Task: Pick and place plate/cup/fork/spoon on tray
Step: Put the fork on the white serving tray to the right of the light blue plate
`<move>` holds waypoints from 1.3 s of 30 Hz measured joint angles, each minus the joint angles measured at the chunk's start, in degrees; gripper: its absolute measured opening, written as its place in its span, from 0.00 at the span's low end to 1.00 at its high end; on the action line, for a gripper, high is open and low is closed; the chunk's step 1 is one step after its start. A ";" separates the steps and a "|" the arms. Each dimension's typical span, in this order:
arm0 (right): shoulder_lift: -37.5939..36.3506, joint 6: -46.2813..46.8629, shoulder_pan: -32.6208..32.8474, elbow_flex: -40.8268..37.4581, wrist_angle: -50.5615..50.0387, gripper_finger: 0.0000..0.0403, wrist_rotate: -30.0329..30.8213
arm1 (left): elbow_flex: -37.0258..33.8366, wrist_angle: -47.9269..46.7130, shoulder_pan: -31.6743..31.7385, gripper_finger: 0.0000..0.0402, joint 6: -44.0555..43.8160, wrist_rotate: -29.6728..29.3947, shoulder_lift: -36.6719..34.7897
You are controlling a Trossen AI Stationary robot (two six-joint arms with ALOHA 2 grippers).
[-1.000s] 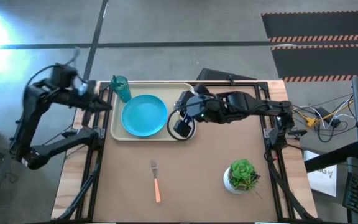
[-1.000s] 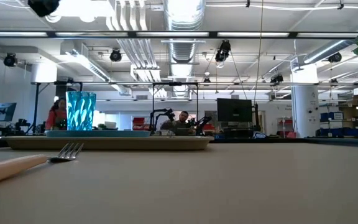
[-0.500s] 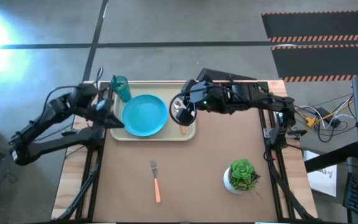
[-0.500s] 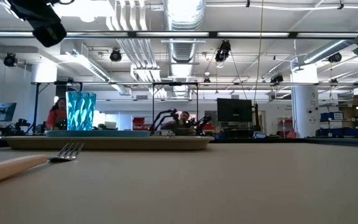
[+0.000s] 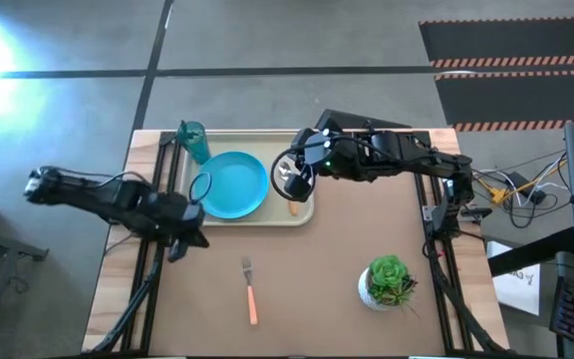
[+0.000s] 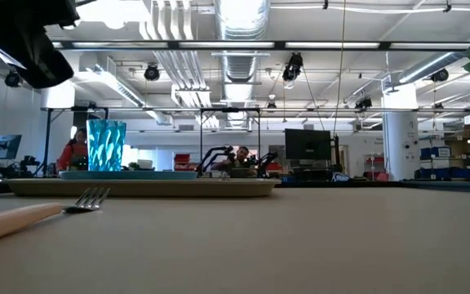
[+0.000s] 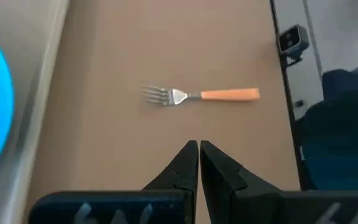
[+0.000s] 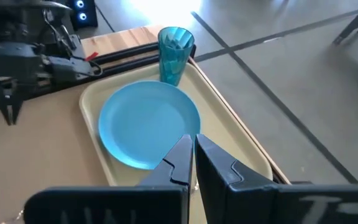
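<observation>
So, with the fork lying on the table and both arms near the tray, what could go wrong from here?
1. The left gripper points at the fork with its fingers shut; descending like that, it may push the fork instead of grasping it.
2. The fork lies flat on the table, so a grip could slip.
3. The right gripper hangs over the tray, where the arms might clash.

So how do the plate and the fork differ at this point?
The plate lies on the tray beside the cup; the fork lies on the bare table, clear of the tray. The plate is round, flat and sky blue; the fork is slim, with metal tines and an orange handle. The left tool points at the fork, the right tool at the plate. Neither is held.
</observation>
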 joint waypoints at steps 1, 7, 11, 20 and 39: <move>0.00 -0.08 0.00 0.00 -0.14 0.02 -0.02 | 0.03 0.22 -1.97 0.00 -1.62 -2.13 0.51; 0.00 -1.03 0.00 0.00 -0.24 0.02 -2.79 | -2.89 1.09 -9.50 0.00 -9.81 -6.87 7.60; 0.00 -2.35 0.00 0.00 -0.25 0.02 -3.73 | -4.45 8.49 -13.39 0.00 -11.52 -6.88 15.73; 0.00 -3.91 0.04 0.00 -0.22 0.02 -6.03 | -1.07 14.42 -16.36 0.00 -11.88 -6.84 33.31; 0.00 -4.69 0.04 -0.05 -0.21 0.02 -6.23 | 2.40 38.35 -13.84 0.00 -8.70 -5.77 52.62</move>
